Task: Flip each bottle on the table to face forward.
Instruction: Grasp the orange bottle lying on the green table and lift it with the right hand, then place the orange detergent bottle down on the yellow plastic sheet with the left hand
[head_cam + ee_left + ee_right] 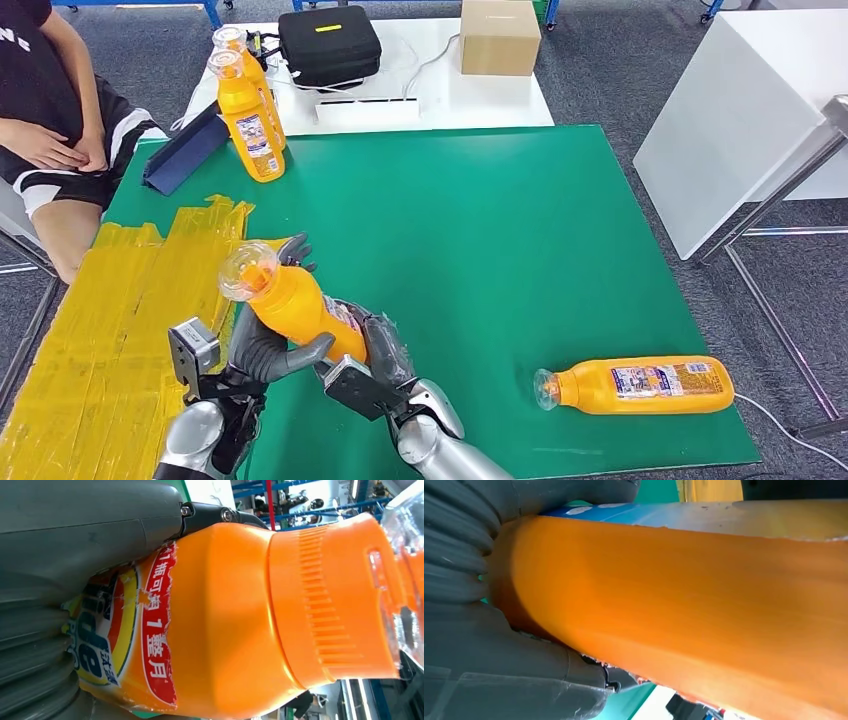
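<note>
My right hand holds one orange bottle (295,300) with a clear cap, lifted and tilted over the green mat (480,230) at the front left. My left hand (265,345) is open beside its body at the left; my right hand (375,355) grips its lower end. Up close, the left wrist view shows the bottle (225,620) with its red and yellow label and ribbed orange neck, and the right wrist view shows its plain orange side (684,605). A second orange bottle (640,385) lies on its side at the mat's front right. Two more bottles (250,115) stand upright at the back left.
A person (50,110) sits at the left beyond yellow taped sheets (120,320). A blue tray (185,150) leans by the standing bottles. Behind the mat, a white table carries a black case (328,42) and a cardboard box (498,35). A white table (740,120) stands at the right.
</note>
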`<control>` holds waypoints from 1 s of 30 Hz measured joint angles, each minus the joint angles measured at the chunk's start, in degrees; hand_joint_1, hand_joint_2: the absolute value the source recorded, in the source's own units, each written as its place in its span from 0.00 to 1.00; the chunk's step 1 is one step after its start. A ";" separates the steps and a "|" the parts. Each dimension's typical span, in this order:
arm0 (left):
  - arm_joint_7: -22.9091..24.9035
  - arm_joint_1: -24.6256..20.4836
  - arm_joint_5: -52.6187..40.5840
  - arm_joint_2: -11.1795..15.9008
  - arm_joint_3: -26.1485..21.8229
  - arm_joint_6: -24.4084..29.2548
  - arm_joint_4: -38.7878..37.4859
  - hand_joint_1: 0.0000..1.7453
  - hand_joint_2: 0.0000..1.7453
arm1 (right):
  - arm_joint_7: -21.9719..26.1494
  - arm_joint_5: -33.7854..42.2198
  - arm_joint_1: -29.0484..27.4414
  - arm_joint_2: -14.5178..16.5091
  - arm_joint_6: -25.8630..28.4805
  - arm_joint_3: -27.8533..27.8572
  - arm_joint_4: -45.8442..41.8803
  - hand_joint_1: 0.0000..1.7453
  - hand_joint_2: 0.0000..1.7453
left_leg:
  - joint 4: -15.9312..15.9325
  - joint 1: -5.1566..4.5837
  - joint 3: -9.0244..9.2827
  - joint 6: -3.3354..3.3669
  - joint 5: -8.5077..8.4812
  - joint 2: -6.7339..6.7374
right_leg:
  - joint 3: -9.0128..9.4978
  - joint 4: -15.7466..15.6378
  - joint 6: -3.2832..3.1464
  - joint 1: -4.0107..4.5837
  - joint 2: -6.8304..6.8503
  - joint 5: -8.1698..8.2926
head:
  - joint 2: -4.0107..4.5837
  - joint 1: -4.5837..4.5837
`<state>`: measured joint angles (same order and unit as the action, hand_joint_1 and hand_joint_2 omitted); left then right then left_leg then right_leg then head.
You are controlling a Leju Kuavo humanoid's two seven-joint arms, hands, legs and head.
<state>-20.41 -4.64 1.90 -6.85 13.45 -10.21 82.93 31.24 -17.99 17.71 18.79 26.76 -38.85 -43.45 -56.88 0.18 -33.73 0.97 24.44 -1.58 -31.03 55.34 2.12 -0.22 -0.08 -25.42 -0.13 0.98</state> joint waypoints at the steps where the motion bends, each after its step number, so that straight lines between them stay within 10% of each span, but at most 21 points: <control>1: 0.00 -0.07 0.00 0.01 0.22 0.00 0.00 0.00 1.00 | -0.01 -0.08 0.00 0.01 -0.03 0.07 0.00 1.00 1.00 | 0.00 0.00 0.00 0.00 0.00 0.00 | 0.00 0.00 0.00 0.00 0.00 0.00 | 0.00 0.00; 8: 0.00 -0.26 1.18 0.03 0.56 -0.04 -0.10 0.03 1.00 | -0.51 -0.95 0.01 0.07 -0.01 0.25 -0.02 1.00 1.00 | 0.00 0.00 0.00 0.00 0.00 0.01 | 0.00 0.00 0.00 0.00 0.00 0.00 | 0.00 0.00; 12: 0.01 -0.26 2.02 0.03 0.54 -0.04 -0.15 1.00 1.00 | -0.66 -1.01 0.02 0.07 -0.01 0.23 -0.02 1.00 1.00 | 0.00 0.00 0.00 0.00 0.00 0.01 | 0.00 0.00 0.00 0.00 0.00 0.00 | 0.00 0.00; 26: 0.99 -0.08 8.94 0.03 -0.32 -0.71 -0.57 1.00 1.00 | -0.44 -0.38 0.12 0.11 -0.14 0.01 -0.05 0.98 1.00 | 0.00 0.00 0.00 0.00 0.00 0.01 | 0.00 0.00 0.00 0.00 0.00 0.00 | 0.00 0.00; 29: 1.33 0.18 11.50 0.03 -0.69 -0.77 -0.55 1.00 1.00 | -0.14 -0.91 0.06 0.11 -0.62 0.15 -0.40 0.23 1.00 | 0.00 0.00 0.00 0.00 0.00 0.01 | 0.00 0.00 0.00 0.00 0.00 0.00 | 0.00 0.00; 30: 1.36 0.26 12.13 0.03 -0.88 -0.54 -0.51 1.00 1.00 | 0.07 -1.01 -0.01 0.11 -0.94 0.32 -0.66 0.00 0.75 | 0.00 0.00 0.00 0.00 0.00 0.01 | -0.01 0.00 0.00 0.00 0.00 0.00 | 0.00 0.00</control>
<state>-19.05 -4.38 14.03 -6.82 12.58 -10.75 82.42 31.31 -19.00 17.70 18.91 25.82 -38.53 -44.11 -56.88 0.19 -33.73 0.97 24.44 -1.57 -31.03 55.35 2.12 -0.22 -0.08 -25.42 -0.13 0.98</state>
